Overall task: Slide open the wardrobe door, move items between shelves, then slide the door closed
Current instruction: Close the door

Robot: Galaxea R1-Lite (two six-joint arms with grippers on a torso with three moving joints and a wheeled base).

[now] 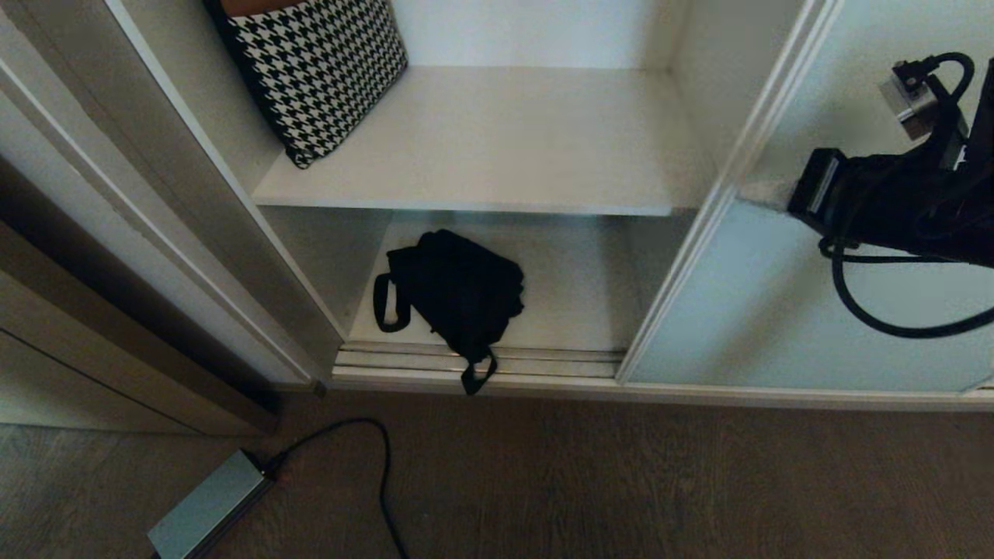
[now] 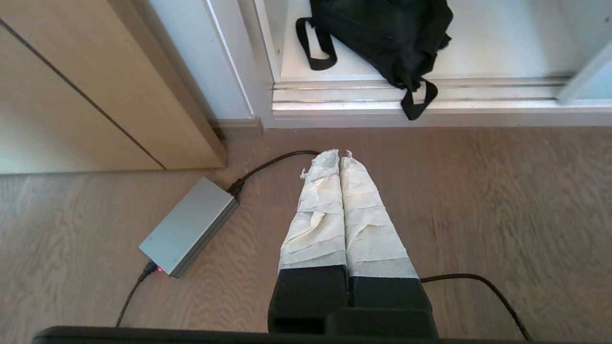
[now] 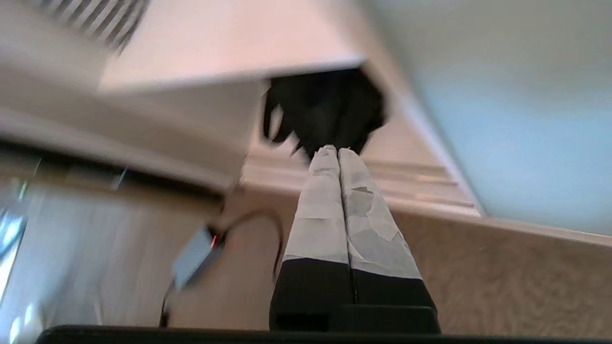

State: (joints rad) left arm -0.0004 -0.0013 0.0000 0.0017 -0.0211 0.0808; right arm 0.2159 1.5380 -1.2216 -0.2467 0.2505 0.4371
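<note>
Head view: sliding wardrobe door (image 1: 792,310) sits pushed to the right, wardrobe open; black bag (image 1: 454,291) lies on the bottom shelf (image 1: 575,279), strap over the floor track (image 1: 543,359); houndstooth cushion (image 1: 318,70) leans on the upper shelf (image 1: 497,140); right arm (image 1: 893,202) in front of the door. Left wrist view: left gripper (image 2: 339,155) pressed together over wood floor (image 2: 502,200), near grey power box (image 2: 189,227). Right wrist view: right gripper (image 3: 337,150) pressed together, empty, pointing toward the bag.

Frosted glass door (image 1: 776,310), matt black cloth bag (image 1: 458,291)
</note>
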